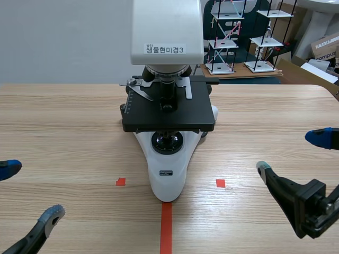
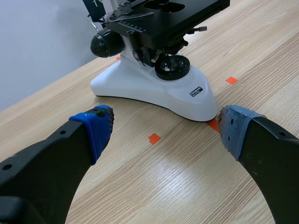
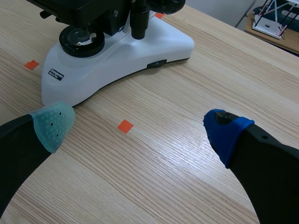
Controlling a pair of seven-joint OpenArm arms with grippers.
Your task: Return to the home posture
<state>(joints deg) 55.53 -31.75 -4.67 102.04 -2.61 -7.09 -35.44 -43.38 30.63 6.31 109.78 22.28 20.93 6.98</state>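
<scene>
**At the near side of the table: both arms low, fingers wide, nothing held**

At about 8 o'clock in the scene view the left gripper [image 1: 32, 191] sits low, and at about 4 o'clock sits the right gripper [image 1: 290, 153]. Each is on its own side and well apart from the microscope [image 1: 168, 114], which stands at the middle of the table [image 1: 63, 132] toward 12 o'clock. Both grippers have their fingers spread wide with nothing between them. The wrist views show only bare wood and a small red tape square in each gap, with the microscope's white foot ahead.

The step in hand looks like the last one, with both arms on their own sides and nothing being handled. The posture seems close to home, though the pictures cannot confirm it is exact. The right gripper shows farther in from the picture's edge than the left, so it may have more way to go. Any next move calls for little: a short pull toward 6 o'clock, fingers clear of the microscope's foot, and no grip.
</scene>
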